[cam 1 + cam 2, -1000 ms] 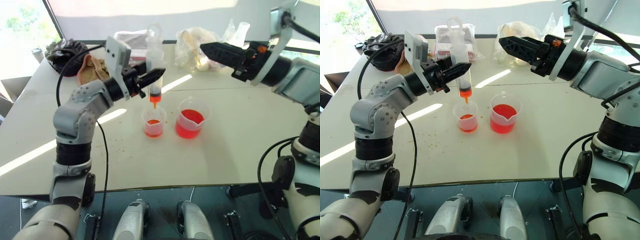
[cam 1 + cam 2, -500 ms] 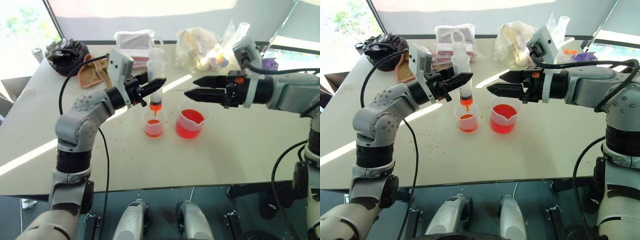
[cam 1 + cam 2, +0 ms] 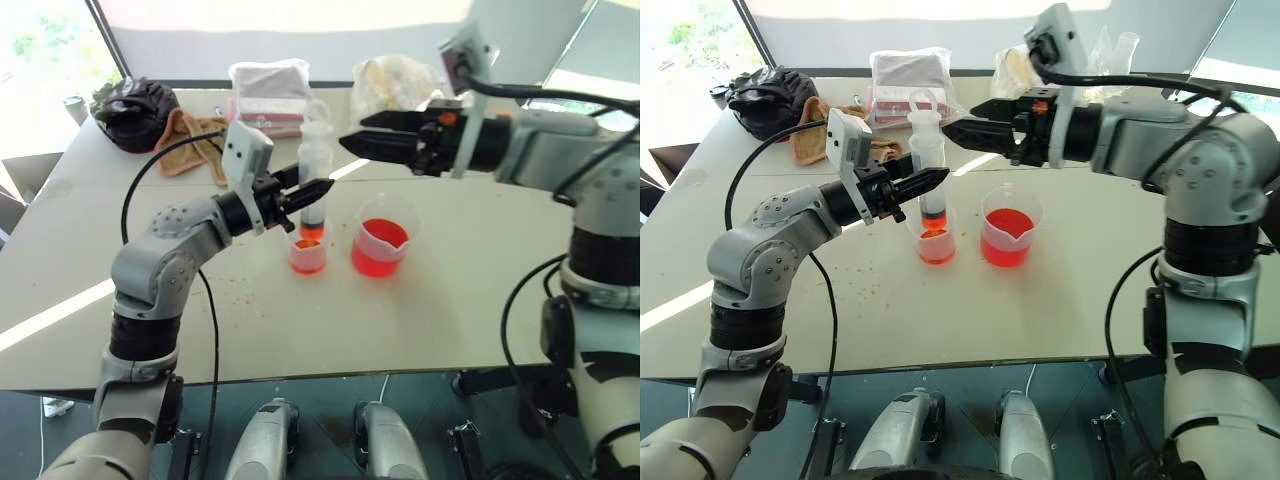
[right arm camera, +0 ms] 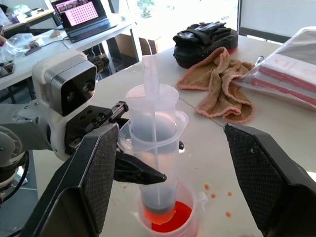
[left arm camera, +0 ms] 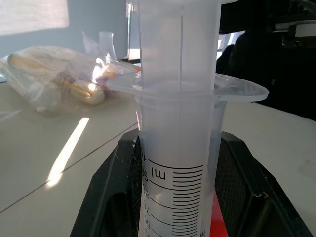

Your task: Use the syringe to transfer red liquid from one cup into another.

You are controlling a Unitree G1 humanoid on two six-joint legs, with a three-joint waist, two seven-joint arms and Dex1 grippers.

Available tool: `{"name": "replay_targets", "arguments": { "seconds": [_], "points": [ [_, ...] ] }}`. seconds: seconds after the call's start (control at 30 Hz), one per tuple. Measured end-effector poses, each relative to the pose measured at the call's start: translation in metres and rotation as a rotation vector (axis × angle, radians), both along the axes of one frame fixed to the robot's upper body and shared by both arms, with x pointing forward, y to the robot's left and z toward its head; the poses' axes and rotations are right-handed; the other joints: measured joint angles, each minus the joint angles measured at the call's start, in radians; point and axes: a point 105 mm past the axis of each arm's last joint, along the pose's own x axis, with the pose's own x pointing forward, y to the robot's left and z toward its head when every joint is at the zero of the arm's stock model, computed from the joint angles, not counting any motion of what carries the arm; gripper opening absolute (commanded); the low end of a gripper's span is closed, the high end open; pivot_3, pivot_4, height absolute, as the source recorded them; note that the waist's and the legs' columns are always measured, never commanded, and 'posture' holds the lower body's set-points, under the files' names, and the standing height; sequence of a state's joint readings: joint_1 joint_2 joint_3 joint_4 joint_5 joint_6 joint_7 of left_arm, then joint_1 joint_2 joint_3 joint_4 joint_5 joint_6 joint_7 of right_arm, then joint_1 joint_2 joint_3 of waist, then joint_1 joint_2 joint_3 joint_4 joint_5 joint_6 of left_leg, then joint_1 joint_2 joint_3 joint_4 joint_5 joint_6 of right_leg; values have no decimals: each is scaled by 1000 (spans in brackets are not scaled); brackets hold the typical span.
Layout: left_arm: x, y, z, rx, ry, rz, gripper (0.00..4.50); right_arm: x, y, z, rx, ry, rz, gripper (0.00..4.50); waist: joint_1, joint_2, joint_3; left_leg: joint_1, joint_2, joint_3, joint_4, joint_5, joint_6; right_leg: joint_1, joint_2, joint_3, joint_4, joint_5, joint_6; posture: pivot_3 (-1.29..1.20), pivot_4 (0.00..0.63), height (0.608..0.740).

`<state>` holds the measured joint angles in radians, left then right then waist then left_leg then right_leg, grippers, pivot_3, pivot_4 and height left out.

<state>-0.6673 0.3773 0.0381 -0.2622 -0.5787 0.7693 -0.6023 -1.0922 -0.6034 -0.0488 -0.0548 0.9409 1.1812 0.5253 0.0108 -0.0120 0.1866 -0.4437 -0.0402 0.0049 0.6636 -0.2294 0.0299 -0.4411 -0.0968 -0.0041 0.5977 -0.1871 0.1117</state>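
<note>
Landmark: smaller cup (image 3: 308,254), standing on the white table (image 3: 450,300).
Syringe (image 3: 314,185): upright, orange tip lowered into the smaller cup's mouth; plunger raised well above the barrel.
Left gripper (image 3: 318,190): clenched on the syringe barrel from the smaller cup's left side, fingers level.
Right gripper (image 3: 350,142): fingers spread apart and grasping nothing; it hangs level above and to the right of the smaller cup, tips close to the plunger top, either side of it in the right wrist view.
Red liquid (image 3: 378,262): fills the lower part of the beaker; a shallower layer lies in the smaller cup and some in the syringe tip.
Beaker (image 3: 382,236): just right of the smaller cup, not touching it.
Towel (image 3: 190,140): well behind the smaller cup, to the left.
Plastic bags (image 3: 395,85): far side of the table, behind the smaller cup.
</note>
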Motion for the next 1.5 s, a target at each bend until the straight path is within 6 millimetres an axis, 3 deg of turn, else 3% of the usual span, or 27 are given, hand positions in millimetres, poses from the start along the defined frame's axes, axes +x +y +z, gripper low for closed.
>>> {"name": "replay_targets", "arguments": {
  "seconds": [0.23, 0.4, 0.5, 0.63, 0.67, 1.1, 1.5],
  "points": [
    [-2, -1, -1, 13, -3, 7, 1484, 10, 17, 10, 47, -15, 17, 3531, -1, 0, 0, 0, 0, 0, -1, 0, 0, -1, 1, 0, 0, 1, 2, 0, 150, 740],
    [-2, 0, 0, 20, -9, 20, 1484, 12, 26, 5, 43, -4, 44, 3531, -1, 0, 0, 0, 0, 0, -1, 0, 0, -1, 1, 0, 0, 1, 2, 0, 150, 740],
    [-1, 2, -3, 22, -2, 31, 1484, 13, 30, 3, 39, 6, 53, 2311, -1, 0, 0, 0, 0, 0, -1, 0, 0, -1, 1, 0, 0, 1, 3, 0, 150, 740],
    [0, 3, -3, 23, 0, 38, 1484, 12, 35, 6, 43, 0, 74, 257, -2, 0, 0, 0, 0, 0, -1, 0, 0, -1, 1, 0, 0, 2, 3, 0, 150, 740],
    [0, 3, -3, 23, -1, 39, 1484, 11, 35, 6, 41, -3, 77, 10, -2, 0, 0, 0, 0, 0, -1, 0, 0, -1, 1, 0, 0, 2, 3, 0, 150, 740],
    [4, 7, -6, 38, -1, 50, 1484, 11, 40, 2, 10, 0, 87, 10, -2, 0, 0, 0, 0, 0, -1, 0, 0, -1, 1, 0, 0, 2, 3, 0, 150, 740],
    [11, -1, -3, 26, -10, 32, 1484, 10, 38, -1, -33, -14, 62, 10, -3, 0, 0, 0, 0, 0, -1, 0, 0, -1, 1, 0, 0, 2, 3, 0, 150, 740]
  ]
}}
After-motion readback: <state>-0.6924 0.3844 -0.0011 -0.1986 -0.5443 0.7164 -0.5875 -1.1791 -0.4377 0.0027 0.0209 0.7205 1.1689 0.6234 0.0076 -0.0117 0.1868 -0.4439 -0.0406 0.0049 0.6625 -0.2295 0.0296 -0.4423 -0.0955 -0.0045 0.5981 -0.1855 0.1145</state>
